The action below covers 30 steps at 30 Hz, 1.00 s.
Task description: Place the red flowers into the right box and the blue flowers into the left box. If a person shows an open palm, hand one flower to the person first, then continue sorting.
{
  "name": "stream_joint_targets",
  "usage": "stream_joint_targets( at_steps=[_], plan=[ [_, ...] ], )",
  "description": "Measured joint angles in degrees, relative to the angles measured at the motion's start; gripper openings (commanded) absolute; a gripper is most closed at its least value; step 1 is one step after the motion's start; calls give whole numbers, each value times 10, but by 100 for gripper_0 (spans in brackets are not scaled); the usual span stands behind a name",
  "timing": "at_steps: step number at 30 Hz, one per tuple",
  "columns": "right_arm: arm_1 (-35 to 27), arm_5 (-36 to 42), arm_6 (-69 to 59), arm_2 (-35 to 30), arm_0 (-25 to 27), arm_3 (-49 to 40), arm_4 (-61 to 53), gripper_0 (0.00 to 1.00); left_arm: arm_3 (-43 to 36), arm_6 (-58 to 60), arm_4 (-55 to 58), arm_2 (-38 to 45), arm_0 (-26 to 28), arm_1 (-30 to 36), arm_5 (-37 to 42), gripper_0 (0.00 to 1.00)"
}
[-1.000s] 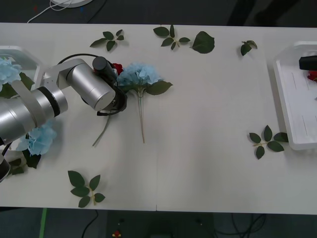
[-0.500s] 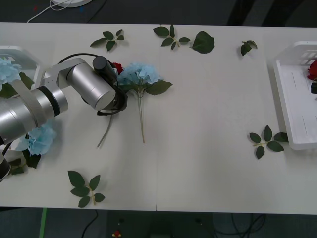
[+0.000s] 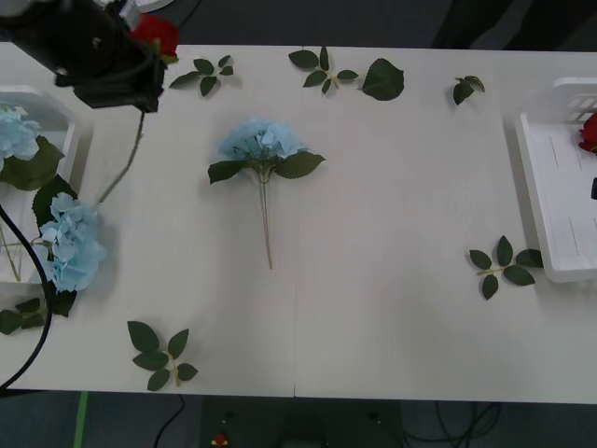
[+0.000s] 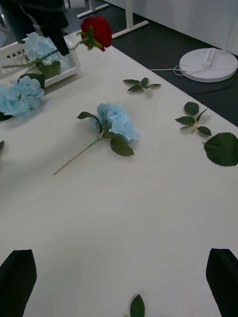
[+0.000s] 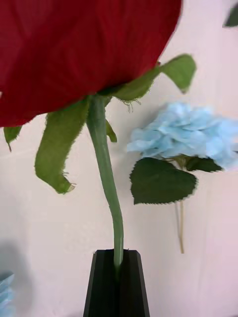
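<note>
My left jaws (image 5: 118, 277) are pinched on a red rose's (image 3: 155, 33) stem, holding it high beyond the left box (image 3: 56, 105), far from the right box (image 3: 550, 205) where one rose (image 3: 589, 133) already lies. My right jaws (image 4: 119, 277) hang spread above the tabletop (image 3: 392, 280). One blue hydrangea (image 3: 19, 135) sits in the left box; another (image 3: 73, 245) lies beside it, and a third (image 3: 261, 142) lies well apart, mid-tabletop, still to sort.

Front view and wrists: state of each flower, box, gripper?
Deep-red artificial rose: lifted, stem clamped in left gripper.
Pale-blue artificial hydrangea: lying loose mid-table.
White plastic left box: holds hydrangea.
White plastic right box: holds a rose.
Right gripper: jaws open, empty.
</note>
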Motion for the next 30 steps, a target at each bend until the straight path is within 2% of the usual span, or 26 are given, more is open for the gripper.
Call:
stream_joint_targets(
  at_steps=[3, 6, 8, 12, 15, 23, 30],
  plan=[
    [0, 0, 0, 0, 0, 0, 0, 100, -32, -8, 44, 61, 0, -2, 31, 0],
    [0, 0, 0, 0, 0, 0, 0, 100, -41, -24, 116, 92, 0, -15, 27, 0],
    [0, 0, 0, 0, 0, 0, -1, 100, -40, -93, 172, 100, 1, -30, -9, 0],
    [0, 3, 0, 0, 0, 1, -3, 100, -40, -328, 293, 100, 12, -61, -131, 0],
    [0, 7, 0, 0, 0, 1, -6, 100, -40, -392, 355, 89, 26, -81, -188, 0],
    [0, 10, 0, 0, 0, 1, -9, 100, -40, -374, 504, -42, 57, -112, -377, 0],
    [1, 11, 0, 0, 0, 6, -54, 100, -40, -374, 576, -188, 59, -153, -624, 0]
  ],
)
